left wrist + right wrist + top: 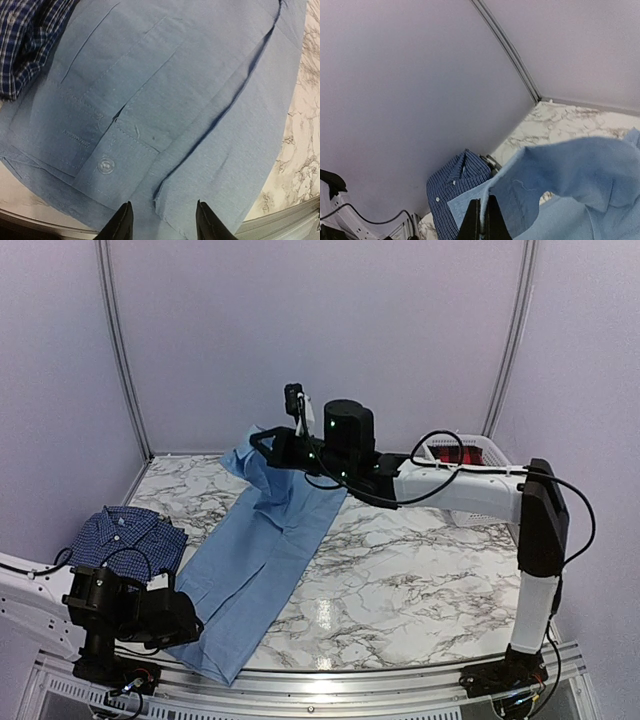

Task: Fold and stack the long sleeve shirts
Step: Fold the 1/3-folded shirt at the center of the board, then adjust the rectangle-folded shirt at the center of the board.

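The light blue shirt (pixel 262 552) lies stretched in a long band from the near left edge to the back middle of the table. My right gripper (pixel 258 443) is shut on its far end and holds that end lifted; the pinched cloth edge (pixel 515 190) shows in the right wrist view. My left gripper (pixel 161 222) is open just above the shirt's near end, by a buttoned cuff (pixel 106 165). The dark blue checked shirt (pixel 125 537) lies folded at the left edge. It also shows in the left wrist view (pixel 22 45) and the right wrist view (pixel 451 192).
A white basket (pixel 470 455) holding something red stands at the back right, behind the right arm. The marble table (pixel 420 580) is walled at the back and both sides. The left arm's cables lie at the near left corner.
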`<state>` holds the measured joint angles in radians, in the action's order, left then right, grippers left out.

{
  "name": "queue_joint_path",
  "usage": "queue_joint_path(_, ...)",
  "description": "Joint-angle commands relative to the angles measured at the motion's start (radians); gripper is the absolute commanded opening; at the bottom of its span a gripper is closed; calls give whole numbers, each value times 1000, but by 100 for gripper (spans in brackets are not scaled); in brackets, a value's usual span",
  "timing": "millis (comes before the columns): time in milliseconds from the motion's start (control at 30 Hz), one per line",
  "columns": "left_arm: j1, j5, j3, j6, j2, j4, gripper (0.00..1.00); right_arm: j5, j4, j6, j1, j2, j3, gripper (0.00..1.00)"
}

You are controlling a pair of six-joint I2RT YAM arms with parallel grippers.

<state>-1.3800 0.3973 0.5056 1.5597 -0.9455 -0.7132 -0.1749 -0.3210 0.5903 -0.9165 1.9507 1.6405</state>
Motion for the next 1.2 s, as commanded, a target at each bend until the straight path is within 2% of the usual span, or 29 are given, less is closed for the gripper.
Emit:
queue_joint_path(0,4,80,127,-108,-28,-105,46,116,66,65,-5,-38,-149,0)
queue_joint_path(100,5,87,217,-221,-136,-74,45,159,82,94,-5,-49,-234,0)
queue_joint_path(200,7,44,291,-346,-268,2,39,206,127,128,-4,-26,-275,0)
queue_joint_path(267,16,-1,325,-403,-358,42,32,207,159,146,-2,14,-283,0)
queue_joint_path(500,36,-156,345,-518,-581,208,17,185,206,179,22,127,-287,0)
queue_joint_path(767,45,-274,400,-546,-803,381,13,126,271,170,105,188,-275,0)
queue_joint_path(1000,50,-342,660,-613,-1025,403,11,127,388,97,196,200,-235,0)
queue_joint_path(1167,70,-353,786,-609,-1074,402,11,123,461,23,269,176,-203,0)
